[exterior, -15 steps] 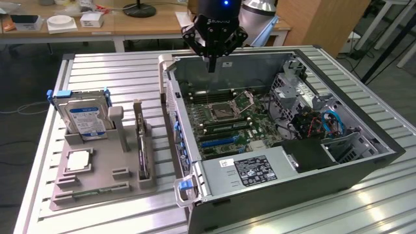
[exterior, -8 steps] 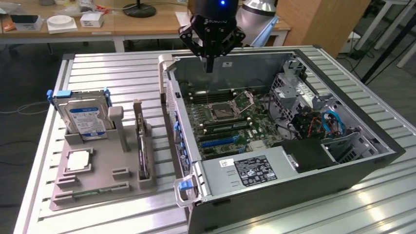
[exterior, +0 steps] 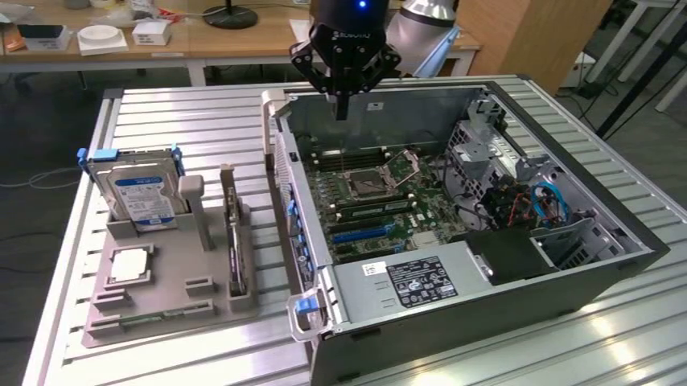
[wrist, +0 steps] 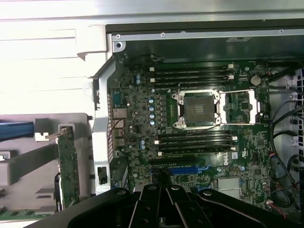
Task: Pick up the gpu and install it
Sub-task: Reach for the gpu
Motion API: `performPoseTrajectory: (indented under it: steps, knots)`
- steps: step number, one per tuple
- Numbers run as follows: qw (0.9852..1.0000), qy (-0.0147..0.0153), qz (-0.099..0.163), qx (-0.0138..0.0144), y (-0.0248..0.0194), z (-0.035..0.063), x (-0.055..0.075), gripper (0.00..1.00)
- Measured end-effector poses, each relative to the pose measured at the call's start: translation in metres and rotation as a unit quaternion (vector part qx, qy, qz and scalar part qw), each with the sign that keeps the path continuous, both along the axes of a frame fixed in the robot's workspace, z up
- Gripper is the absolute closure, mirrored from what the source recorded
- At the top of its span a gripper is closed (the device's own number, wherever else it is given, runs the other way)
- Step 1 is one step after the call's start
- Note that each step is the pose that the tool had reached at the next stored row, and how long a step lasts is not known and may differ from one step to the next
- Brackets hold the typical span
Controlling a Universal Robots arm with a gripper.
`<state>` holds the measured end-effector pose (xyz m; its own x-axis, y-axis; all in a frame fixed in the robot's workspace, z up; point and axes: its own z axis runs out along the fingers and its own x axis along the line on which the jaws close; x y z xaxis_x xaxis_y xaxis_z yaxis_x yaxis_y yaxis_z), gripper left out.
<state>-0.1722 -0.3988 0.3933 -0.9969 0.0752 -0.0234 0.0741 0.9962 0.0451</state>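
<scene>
The gpu (exterior: 234, 251) stands on edge in a slot of the grey holder tray (exterior: 161, 297), on the exterior view's left of the open computer case (exterior: 601, 265). In the wrist view the gpu (wrist: 69, 167) shows a green board face with a silvery bracket at one end. My gripper (exterior: 341, 111) hangs above the far end of the case, over the motherboard (exterior: 365, 193), well away from the gpu. Its fingers are shut with nothing between them. In the wrist view the gripper (wrist: 164, 211) hangs over the blue expansion slot (wrist: 187, 169).
A silver hard drive with a blue label (exterior: 141, 197) stands at the back of the tray, a processor chip (exterior: 131, 265) lies flat in front of it. The case wall (exterior: 281, 185) stands between tray and motherboard. The power supply (exterior: 413, 281) and cables (exterior: 536, 201) crowd the case's near and right sides.
</scene>
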Motion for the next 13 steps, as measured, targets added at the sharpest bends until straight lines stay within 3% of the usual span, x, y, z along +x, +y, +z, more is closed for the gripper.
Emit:
performPoseTrajectory:
  steps: [13]
  knots:
    - [1.0000, 0.0000, 0.000, 0.0000, 0.0000, 0.0000, -0.0104, 0.89]
